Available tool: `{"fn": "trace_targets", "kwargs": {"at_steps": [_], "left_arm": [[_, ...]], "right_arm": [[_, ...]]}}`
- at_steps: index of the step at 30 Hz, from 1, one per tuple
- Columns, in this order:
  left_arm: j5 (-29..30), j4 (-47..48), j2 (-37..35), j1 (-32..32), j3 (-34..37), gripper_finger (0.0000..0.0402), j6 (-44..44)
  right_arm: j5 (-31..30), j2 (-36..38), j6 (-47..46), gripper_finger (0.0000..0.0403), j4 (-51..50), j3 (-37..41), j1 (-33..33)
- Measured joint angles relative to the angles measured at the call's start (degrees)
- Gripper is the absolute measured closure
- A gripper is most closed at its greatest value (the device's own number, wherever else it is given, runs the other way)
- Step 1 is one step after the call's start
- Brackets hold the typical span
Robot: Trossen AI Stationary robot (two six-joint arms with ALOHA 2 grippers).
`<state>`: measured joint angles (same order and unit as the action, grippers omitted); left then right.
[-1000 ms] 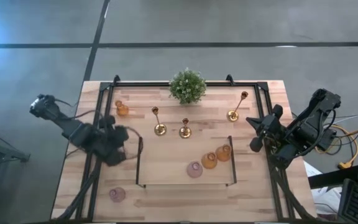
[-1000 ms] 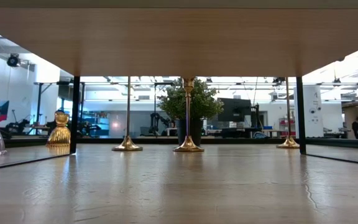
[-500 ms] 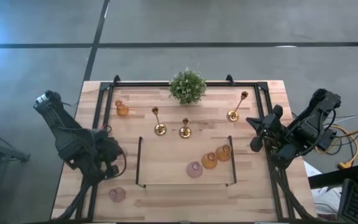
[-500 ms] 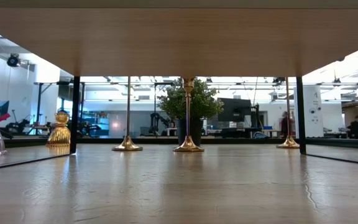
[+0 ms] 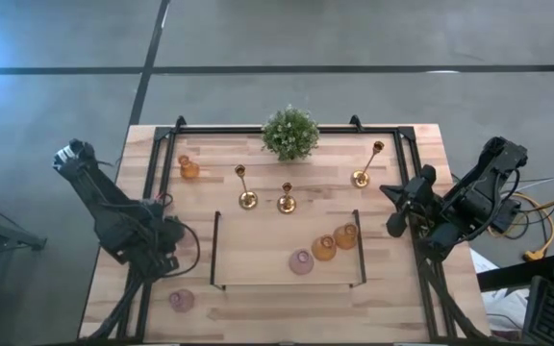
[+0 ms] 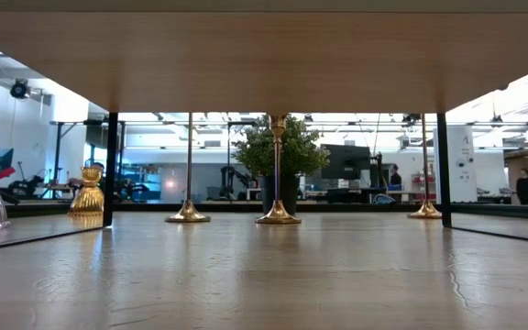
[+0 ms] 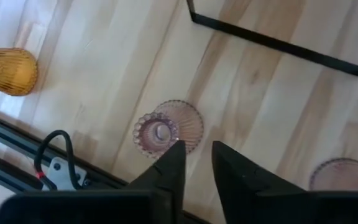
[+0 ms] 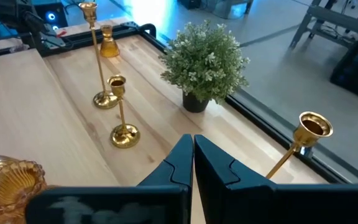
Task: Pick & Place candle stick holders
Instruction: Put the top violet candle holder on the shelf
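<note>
Three gold candlesticks point(image 5: 246, 197) point(image 5: 287, 202) point(image 5: 362, 177) stand upright on their round bases at the back. Amber cups sit at the far left point(image 5: 188, 170) and mid-right point(image 5: 323, 248) point(image 5: 346, 235). Pink cups sit mid-table point(image 5: 301, 261) and near left point(image 5: 181, 300). My left gripper point(image 5: 166, 258) point(image 7: 197, 152) hovers narrowly open over another pink cup point(image 7: 166, 127), which the arm hides in the high view. That cup stands on its base just ahead of the fingertips. My right gripper point(image 5: 397, 207) point(image 8: 192, 146) waits shut over the right edge, holding nothing.
A bushy potted plant point(image 5: 289, 133) stands at the far middle. A raised wooden shelf on black legs stands on the table's near half. Black rails point(image 5: 152, 192) run along the table's edges. A cable and bracket point(image 7: 58, 165) lie on the rail beside the pink cup.
My left gripper has swung toward the table's near left corner and come down, turning as it went. It now stands lower, beside the left rail. The cups and candlesticks have kept their places.
</note>
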<state>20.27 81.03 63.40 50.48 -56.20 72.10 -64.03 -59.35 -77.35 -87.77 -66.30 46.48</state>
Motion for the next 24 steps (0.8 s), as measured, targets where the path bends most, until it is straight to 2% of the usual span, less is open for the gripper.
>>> {"fn": "trace_targets", "kwargs": {"at_steps": [7,12,16,24], "left_arm": [[0.09,-0.04,0.00,-0.13,1.49,0.0254,0.04],[0.13,-0.28,0.00,-0.13,1.92,0.0227,-0.09],[0.13,-0.54,0.00,-0.13,2.16,0.0219,-0.89],[0.39,-2.61,0.00,-0.20,2.16,0.0222,-10.33]], "right_arm": [[0.00,0.00,-0.28,0.0394,0.04,0.00,0.02],[-0.01,0.00,-0.29,0.0394,0.04,0.00,0.02],[-0.05,0.00,-0.28,0.0394,0.02,0.00,0.00],[-0.03,0.00,-0.06,0.0394,0.00,0.00,-0.04]]}}
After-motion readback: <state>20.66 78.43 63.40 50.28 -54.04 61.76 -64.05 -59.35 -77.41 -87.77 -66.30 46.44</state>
